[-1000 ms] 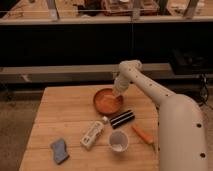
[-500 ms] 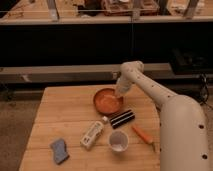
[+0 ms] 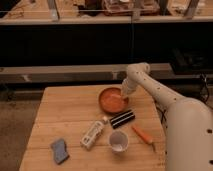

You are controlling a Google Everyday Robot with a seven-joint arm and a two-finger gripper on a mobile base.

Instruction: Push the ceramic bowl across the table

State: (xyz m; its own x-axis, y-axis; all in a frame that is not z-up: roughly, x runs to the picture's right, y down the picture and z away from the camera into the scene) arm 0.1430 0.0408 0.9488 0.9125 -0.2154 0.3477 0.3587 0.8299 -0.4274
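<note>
The gripper (image 3: pixel 121 96) reaches down at the right rim of the bowl (image 3: pixel 112 100) on the counter (image 3: pixel 65 115).

Pincer (image 3: pixel 123 93) at ceramic bowl (image 3: pixel 113 100) (apparently touching); table (image 3: pixel 65 107) leftward mostly bare.

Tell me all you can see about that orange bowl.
The bowl is round, shallow and glossy orange, ceramic by its look. It sits upright on the far right part of the wooden table. The gripper reaches down over its right rim. A dark striped block lies just in front, apart from it.
</note>
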